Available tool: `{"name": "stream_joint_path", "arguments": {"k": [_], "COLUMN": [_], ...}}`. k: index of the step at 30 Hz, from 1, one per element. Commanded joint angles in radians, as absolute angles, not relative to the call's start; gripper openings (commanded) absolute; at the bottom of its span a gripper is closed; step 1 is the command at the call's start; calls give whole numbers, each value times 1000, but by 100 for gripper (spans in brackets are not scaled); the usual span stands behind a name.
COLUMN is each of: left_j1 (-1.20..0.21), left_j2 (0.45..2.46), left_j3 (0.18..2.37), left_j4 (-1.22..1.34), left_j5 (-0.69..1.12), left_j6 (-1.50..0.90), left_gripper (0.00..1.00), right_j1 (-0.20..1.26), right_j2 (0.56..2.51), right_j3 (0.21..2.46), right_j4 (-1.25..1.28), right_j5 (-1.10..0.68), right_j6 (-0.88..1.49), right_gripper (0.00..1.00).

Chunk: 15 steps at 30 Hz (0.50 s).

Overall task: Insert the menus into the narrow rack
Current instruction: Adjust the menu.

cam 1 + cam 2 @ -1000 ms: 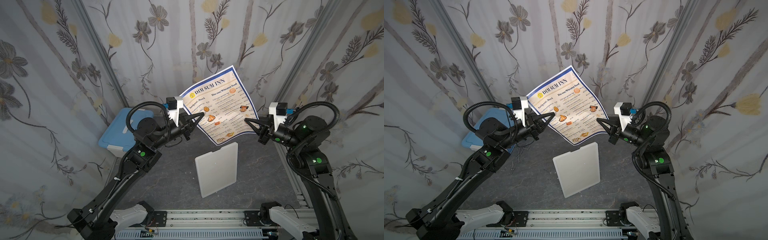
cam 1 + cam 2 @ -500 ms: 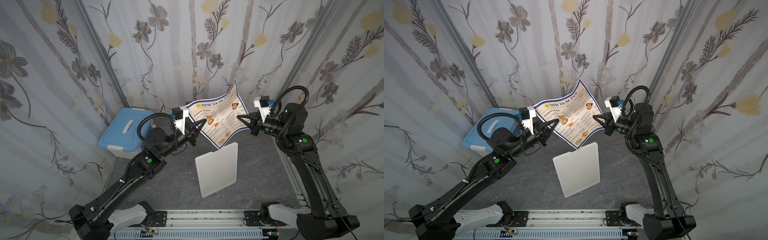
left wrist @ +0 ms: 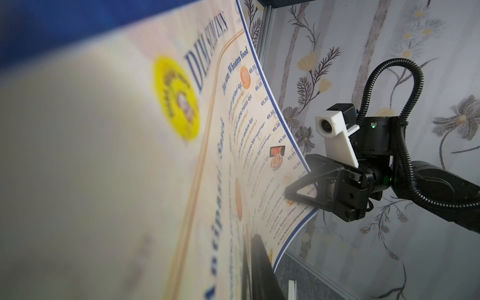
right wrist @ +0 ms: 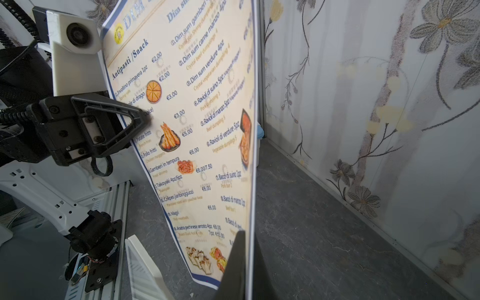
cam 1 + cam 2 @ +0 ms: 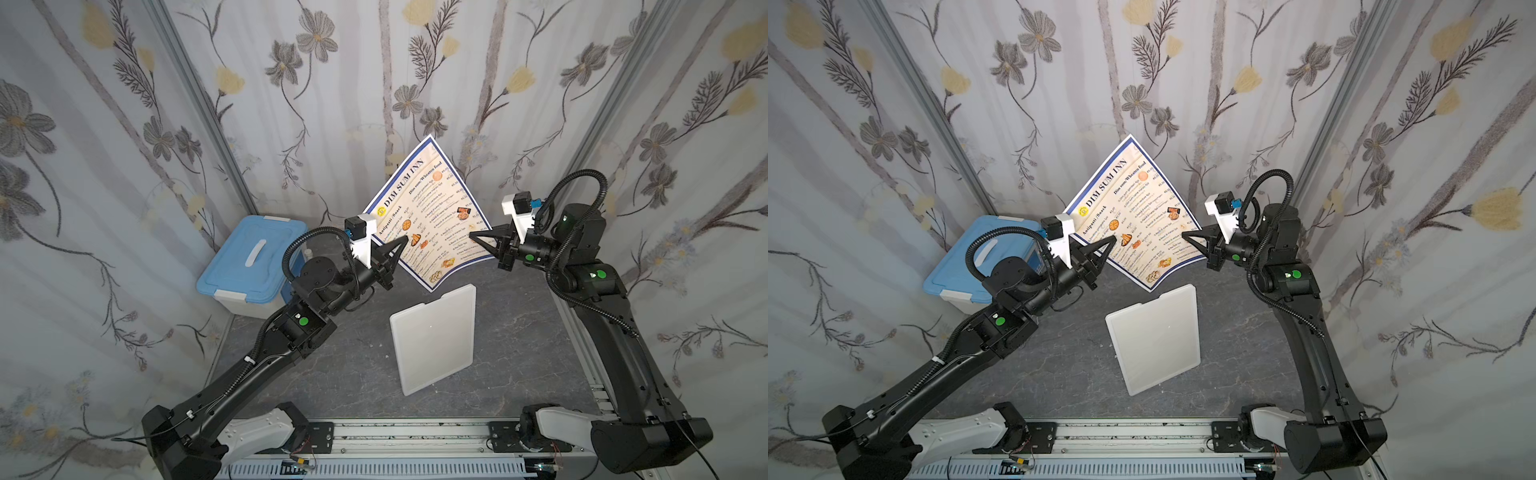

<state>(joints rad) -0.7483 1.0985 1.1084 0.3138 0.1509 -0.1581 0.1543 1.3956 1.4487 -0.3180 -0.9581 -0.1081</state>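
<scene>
The menu (image 5: 432, 216) (image 5: 1138, 216), a cream sheet with a blue border headed "DIM SUM INN", hangs tilted in the air with one corner pointing down at the narrow rack (image 5: 434, 338) (image 5: 1154, 338). The rack is a white upright sleeve standing on the dark floor, just below that corner. My left gripper (image 5: 405, 240) (image 5: 1113, 239) is slightly open on the menu's left edge. On the opposite edge my right gripper (image 5: 471, 237) (image 5: 1183, 235) is shut. The right wrist view shows the menu (image 4: 202, 130), the left gripper (image 4: 145, 114) and the rack's top edge (image 4: 145, 267).
A white storage box with a blue lid (image 5: 253, 259) (image 5: 963, 266) stands at the back left, behind my left arm. Flowered curtain walls close in three sides. A metal rail (image 5: 399, 436) runs along the front edge.
Over the last half second the menu has risen from a flatter, backward lean to a steep tilt. My right gripper has moved slightly left, and both grippers are still on the sheet.
</scene>
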Motion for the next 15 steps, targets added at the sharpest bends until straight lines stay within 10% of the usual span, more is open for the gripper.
{"name": "stream_joint_path", "arguments": {"k": [1, 15], "left_j1": [-747, -736], "left_j2": [1091, 1035], "left_j3": [1104, 1041], "left_j4": [360, 367], "left_j5": [164, 193], "left_j6": [-154, -198], "left_gripper": [12, 30], "right_j1": [155, 152], "right_j2": [1396, 1388], "right_j3": [1449, 1451], "right_j4": [-296, -336], "right_j5": [-991, -1026], "right_j6": [-133, -173], "right_gripper": [0, 0]}}
